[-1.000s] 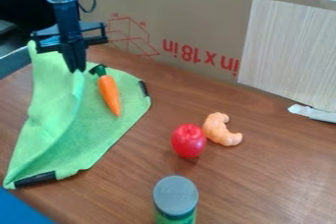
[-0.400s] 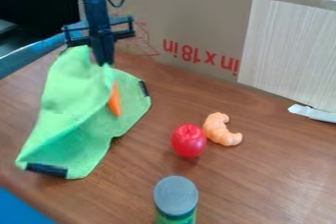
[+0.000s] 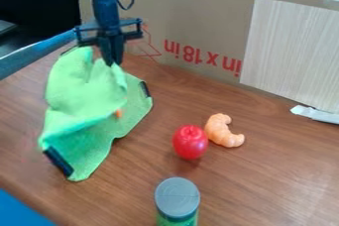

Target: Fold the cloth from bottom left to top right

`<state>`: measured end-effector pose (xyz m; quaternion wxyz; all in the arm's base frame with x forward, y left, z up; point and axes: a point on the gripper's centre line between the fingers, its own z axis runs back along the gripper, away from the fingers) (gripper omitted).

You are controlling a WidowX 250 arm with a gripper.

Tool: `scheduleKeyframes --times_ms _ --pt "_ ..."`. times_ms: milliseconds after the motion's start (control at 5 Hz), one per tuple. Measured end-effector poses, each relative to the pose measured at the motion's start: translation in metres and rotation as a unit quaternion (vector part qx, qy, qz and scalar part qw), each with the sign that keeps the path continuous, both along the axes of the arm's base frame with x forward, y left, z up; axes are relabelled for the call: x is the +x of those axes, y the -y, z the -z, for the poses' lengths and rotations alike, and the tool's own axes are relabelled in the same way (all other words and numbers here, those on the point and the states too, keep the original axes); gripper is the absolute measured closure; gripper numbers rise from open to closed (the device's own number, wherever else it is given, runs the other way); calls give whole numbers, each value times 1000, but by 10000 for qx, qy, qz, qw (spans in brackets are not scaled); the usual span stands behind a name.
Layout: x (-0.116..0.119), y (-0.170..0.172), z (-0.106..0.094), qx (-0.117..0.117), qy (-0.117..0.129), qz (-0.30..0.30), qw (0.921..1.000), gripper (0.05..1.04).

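My gripper hangs at the upper left, shut on the green cloth near its upper part. The cloth rises in loose folds toward the fingertips, and its lifted layer lies over most of an orange carrot, whose tip peeks out at the fold's edge. Two black strips mark the cloth: one at the lower left corner, tilted, and one at the right edge, flat on the table.
A red apple-like toy and an orange shrimp-like toy stand side by side at the middle right. A grey-lidded can is at the front. Behind runs a cardboard wall; a white scrap lies at the right.
The gripper has moved right with the cloth, and slightly down most recently. The cloth's left part has swung rightward over the carrot, and its lower left corner has shifted right and tilted.
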<state>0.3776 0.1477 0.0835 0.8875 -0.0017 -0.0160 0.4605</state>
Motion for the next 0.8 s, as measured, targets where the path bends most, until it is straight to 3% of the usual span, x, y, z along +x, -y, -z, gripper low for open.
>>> scheduleKeyframes --times_ms 400,600,800 --pt "-2 1 8 27 -60 128 9999 306" --pt "-5 6 8 -158 -92 203 9996 88" --pt "-7 7 -9 -292 63 227 9993 81"
